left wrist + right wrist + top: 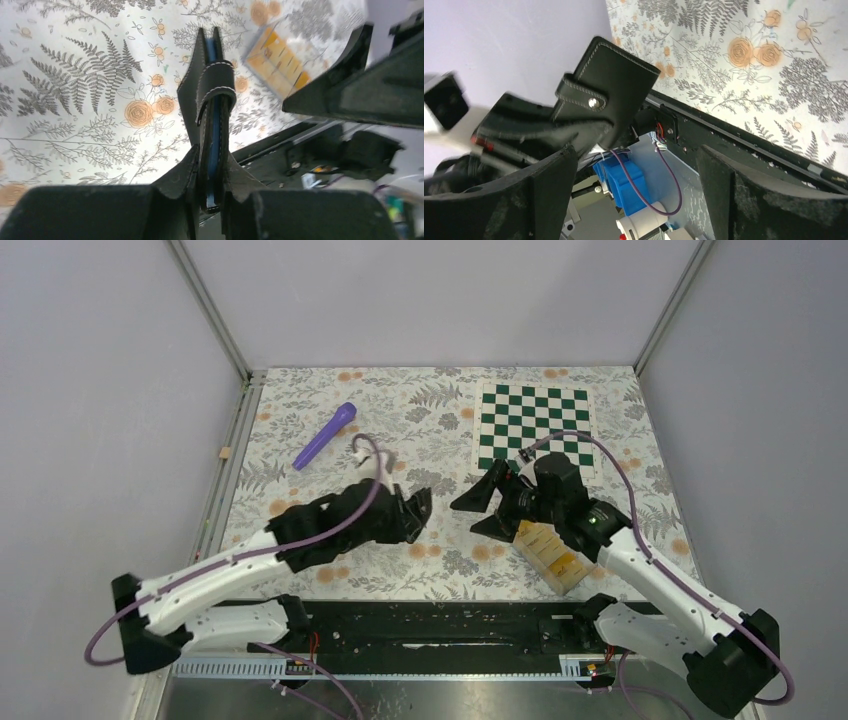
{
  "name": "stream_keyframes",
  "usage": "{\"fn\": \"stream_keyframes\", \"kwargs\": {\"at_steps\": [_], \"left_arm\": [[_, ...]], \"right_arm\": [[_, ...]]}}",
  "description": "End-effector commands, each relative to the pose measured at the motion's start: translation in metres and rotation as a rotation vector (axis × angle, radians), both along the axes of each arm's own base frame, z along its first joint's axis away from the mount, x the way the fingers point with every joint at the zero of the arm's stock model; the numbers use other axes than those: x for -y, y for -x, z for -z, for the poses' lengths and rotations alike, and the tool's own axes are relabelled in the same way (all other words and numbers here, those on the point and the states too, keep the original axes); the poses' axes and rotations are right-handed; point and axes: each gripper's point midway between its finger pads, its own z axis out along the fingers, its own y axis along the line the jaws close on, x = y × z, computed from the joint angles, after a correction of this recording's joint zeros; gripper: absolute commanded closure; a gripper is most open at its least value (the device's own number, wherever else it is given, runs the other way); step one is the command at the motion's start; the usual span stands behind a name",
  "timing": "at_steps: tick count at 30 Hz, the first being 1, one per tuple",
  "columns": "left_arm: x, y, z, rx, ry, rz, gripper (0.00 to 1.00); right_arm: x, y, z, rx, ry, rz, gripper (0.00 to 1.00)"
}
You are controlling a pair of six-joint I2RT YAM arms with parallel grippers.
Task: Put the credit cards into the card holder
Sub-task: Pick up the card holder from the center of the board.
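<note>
The card holder is a black wallet, folded shut with its snap tab fastened. My left gripper is shut on it and holds it edge-on above the floral table, blue lining showing in the slit. In the right wrist view the wallet hangs in front of my right gripper, which is open and empty with its fingers wide apart. In the top view the left gripper and right gripper face each other closely. The yellow-orange credit cards lie stacked in a clear plastic box under the right arm; they also show in the left wrist view.
A purple pen-like stick lies at the back left. A green-and-white chessboard mat lies at the back right. The black rail runs along the table's near edge. Grey walls stand on three sides.
</note>
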Motion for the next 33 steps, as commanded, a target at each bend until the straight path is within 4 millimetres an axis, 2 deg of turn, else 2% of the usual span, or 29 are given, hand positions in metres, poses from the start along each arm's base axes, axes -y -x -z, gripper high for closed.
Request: {"fn": "stream_keyframes", "kwargs": {"at_steps": [1, 2, 4, 8, 11, 13, 16, 18, 20, 21, 24, 27, 29, 30, 31, 32, 33], "left_arm": [[0.01, -0.003, -0.042, -0.086, 0.489, -0.038, 1.0], [0.005, -0.004, -0.045, -0.089, 0.57, -0.049, 1.0], [-0.004, -0.002, -0.065, -0.071, 0.764, -0.041, 1.0], [-0.017, 0.0, -0.084, -0.035, 0.997, -0.037, 1.0], [-0.019, 0.002, -0.091, -0.026, 1.068, -0.026, 1.0], [-0.02, 0.003, -0.097, -0.016, 1.111, -0.014, 1.0], [-0.02, 0.003, -0.102, -0.014, 1.152, -0.007, 1.0], [-0.02, 0.003, -0.102, -0.019, 1.158, -0.009, 1.0], [-0.019, 0.003, -0.102, -0.023, 1.164, -0.008, 1.0], [-0.02, 0.002, -0.101, -0.024, 1.165, -0.012, 1.0], [-0.021, 0.001, -0.098, -0.029, 1.16, -0.031, 1.0], [-0.024, 0.0, -0.094, -0.029, 1.154, -0.051, 1.0], [-0.026, -0.001, -0.091, -0.028, 1.15, -0.065, 1.0], [-0.026, -0.002, -0.088, -0.034, 1.141, -0.072, 0.96], [-0.027, -0.002, -0.087, -0.034, 1.135, -0.079, 0.85], [-0.027, -0.002, -0.085, -0.037, 1.124, -0.083, 0.69], [-0.027, -0.002, -0.083, -0.037, 1.108, -0.082, 0.49]], "right_arm": [[-0.013, -0.005, -0.026, 0.116, -0.168, -0.032, 0.05], [-0.017, -0.004, -0.031, 0.135, -0.214, -0.047, 0.05], [-0.023, -0.004, -0.041, 0.169, -0.291, -0.069, 0.05], [-0.039, -0.002, -0.056, 0.175, -0.388, -0.121, 0.05], [-0.059, 0.002, -0.068, 0.182, -0.457, -0.159, 0.06], [-0.071, 0.003, -0.065, 0.165, -0.467, -0.17, 0.07], [-0.08, -0.001, -0.072, 0.172, -0.534, -0.165, 0.09], [-0.082, -0.005, -0.083, 0.176, -0.604, -0.151, 0.13], [-0.084, -0.009, -0.094, 0.192, -0.656, -0.145, 0.22], [-0.084, -0.011, -0.099, 0.2, -0.678, -0.142, 0.3], [-0.083, -0.011, -0.114, 0.244, -0.704, -0.144, 0.42], [-0.082, -0.01, -0.113, 0.253, -0.651, -0.139, 0.67], [-0.078, -0.008, -0.11, 0.257, -0.622, -0.127, 0.78], [-0.075, -0.008, -0.107, 0.261, -0.604, -0.116, 0.85], [-0.073, -0.008, -0.105, 0.263, -0.582, -0.11, 0.91], [-0.072, -0.007, -0.102, 0.268, -0.56, -0.107, 0.98], [-0.07, -0.005, -0.101, 0.275, -0.539, -0.109, 1.0]]}}
